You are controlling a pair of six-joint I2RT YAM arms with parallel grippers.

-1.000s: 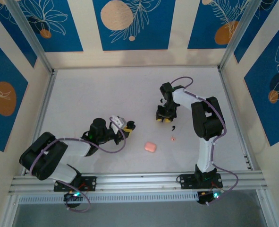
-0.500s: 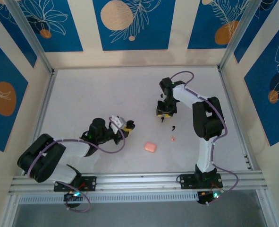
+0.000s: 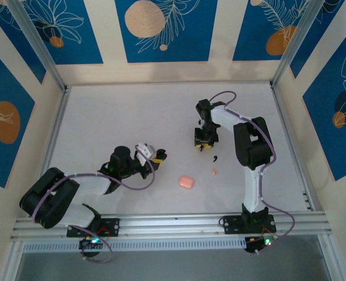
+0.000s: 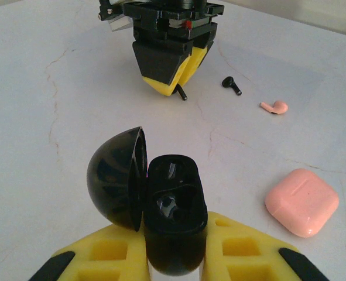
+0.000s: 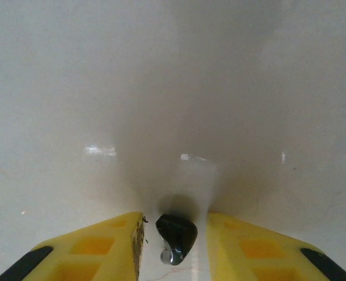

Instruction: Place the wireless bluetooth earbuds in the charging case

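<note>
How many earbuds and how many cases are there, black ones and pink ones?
black earbuds: 2
pink earbud: 1
black charging case: 1
pink case: 1
Total: 5

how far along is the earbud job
Done: the black charging case sits lid-open, gripped by the left end effector. In hand: the right end effector straddles one black earbud, slim gaps either side, not clamped. Left: no earbud shows inside the case and the other earbud lies loose on the table, so both insertions remain.
</note>
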